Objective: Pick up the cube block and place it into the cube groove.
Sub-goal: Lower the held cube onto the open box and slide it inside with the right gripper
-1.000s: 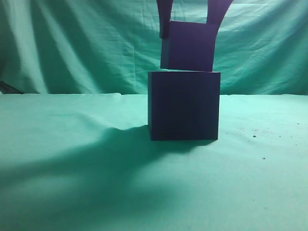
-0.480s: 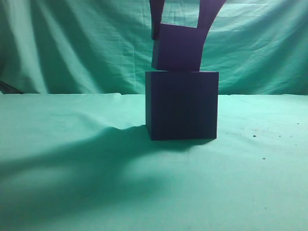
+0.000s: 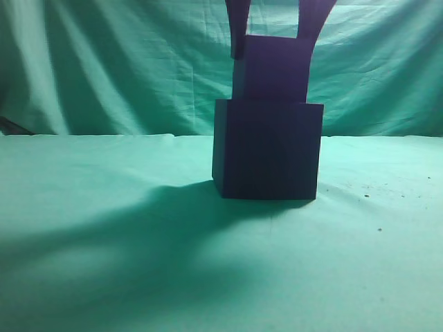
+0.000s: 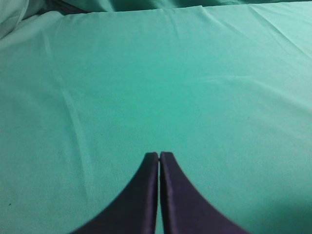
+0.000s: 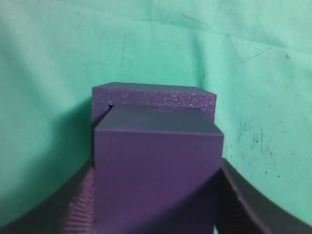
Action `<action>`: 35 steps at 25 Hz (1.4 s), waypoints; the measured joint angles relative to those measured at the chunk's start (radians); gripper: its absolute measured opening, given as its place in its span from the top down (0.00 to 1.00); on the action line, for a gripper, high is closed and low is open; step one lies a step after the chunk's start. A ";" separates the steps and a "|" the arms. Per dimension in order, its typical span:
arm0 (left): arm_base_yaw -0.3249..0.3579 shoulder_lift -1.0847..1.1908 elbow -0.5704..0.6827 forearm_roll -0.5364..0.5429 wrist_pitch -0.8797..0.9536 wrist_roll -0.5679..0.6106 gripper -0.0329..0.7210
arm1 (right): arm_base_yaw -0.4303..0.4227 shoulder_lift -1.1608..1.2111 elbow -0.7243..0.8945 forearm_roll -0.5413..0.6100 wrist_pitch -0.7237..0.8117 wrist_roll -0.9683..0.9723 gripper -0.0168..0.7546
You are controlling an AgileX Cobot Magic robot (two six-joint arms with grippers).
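Observation:
The cube block (image 3: 271, 69) is plain purple and held from above by my right gripper (image 3: 273, 45), which is shut on its sides. Its bottom edge meets the top of the cube groove (image 3: 268, 149), a larger dark navy box standing on the green cloth. In the right wrist view the cube block (image 5: 156, 170) fills the space between the fingers of the right gripper (image 5: 156, 209). The cube groove's speckled rim (image 5: 156, 95) shows just beyond it, with a small dark gap at the left corner. My left gripper (image 4: 159, 156) is shut and empty above bare cloth.
Green cloth (image 3: 104, 242) covers the table and hangs as a backdrop behind it. A few small dark specks (image 3: 365, 196) lie on the cloth right of the box.
The cube block swung left, then back right, and now sits squarer and slightly lower on the box top. The box has shifted a little to the right.

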 joint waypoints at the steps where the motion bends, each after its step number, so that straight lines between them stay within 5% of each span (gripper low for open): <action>1: 0.000 0.000 0.000 0.000 0.000 0.000 0.96 | 0.000 0.000 0.000 0.000 0.000 0.000 0.44; 23: 0.000 0.000 0.000 0.000 0.000 0.000 0.96 | 0.000 0.009 0.000 0.037 0.005 -0.060 0.44; 28: 0.000 0.000 0.000 0.000 0.000 0.000 0.96 | 0.000 0.010 -0.015 0.037 0.012 -0.079 0.14; 33: 0.000 0.000 0.000 0.000 0.000 0.000 0.96 | 0.000 0.010 -0.116 0.009 0.044 -0.082 0.14; 35: 0.000 0.000 0.000 0.000 0.000 0.000 0.96 | 0.000 0.008 -0.163 -0.020 0.045 -0.096 0.29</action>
